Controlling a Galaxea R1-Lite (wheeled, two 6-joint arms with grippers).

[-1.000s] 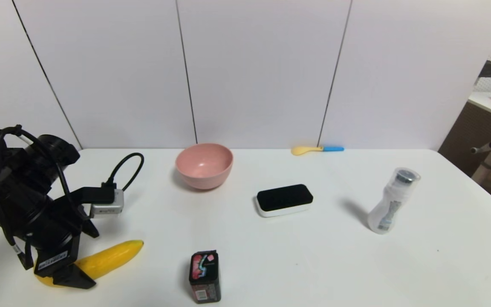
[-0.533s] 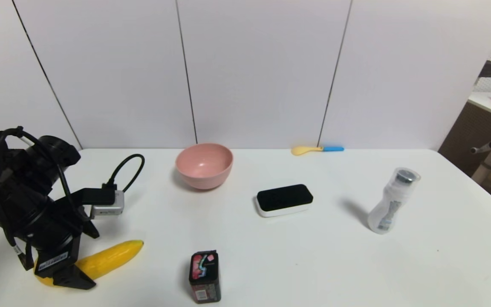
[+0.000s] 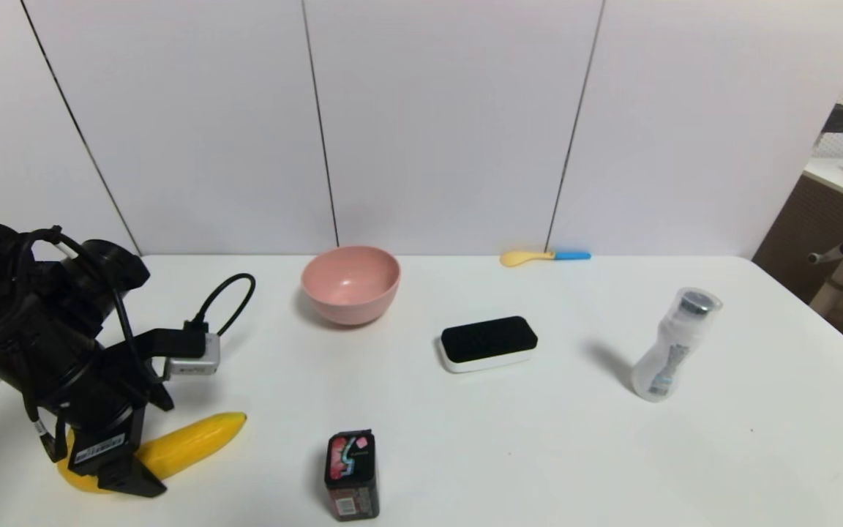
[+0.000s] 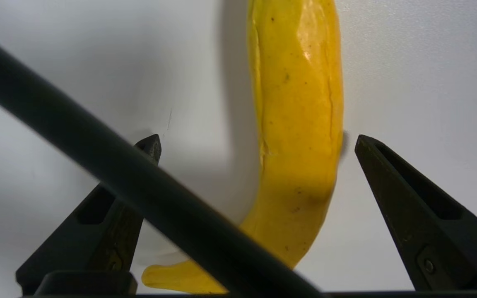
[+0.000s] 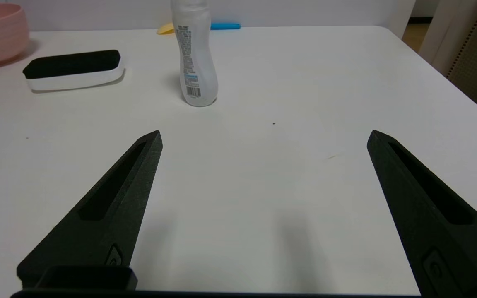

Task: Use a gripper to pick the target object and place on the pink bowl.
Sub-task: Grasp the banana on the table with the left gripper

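At the near left corner of the table (image 3: 538,439), I have the left hand (image 4: 257,142) lowered over the banana (image 3: 187,443), and its two fingers (image 4: 412,207) are spread wide, one on each side of the fruit. In the left wrist view the banana (image 4: 298,124) runs lengthwise between them, closer to one finger than the other; that nearer tip sits just beside the peel, though I cannot tell if it touches. The other tip is clearly apart from it. A black cable (image 4: 139,182) crosses the front of that view and hides part of the stem end. The banana lies flat on the table, its free end pointing toward the middle of the table.

The pink bowl (image 3: 350,283) sits farther back, left of centre and well apart from the banana, with nothing inside that I can see. To its right is the black-topped eraser (image 3: 488,342), then an upright clear bottle (image 3: 674,344) farther right. A yellow spoon with a blue handle (image 3: 544,256) rests against the back wall.

My right hand (image 5: 263,138) does not show in the head view; its own camera shows its fingers spread above bare table, facing the bottle (image 5: 193,54) and eraser (image 5: 73,69).
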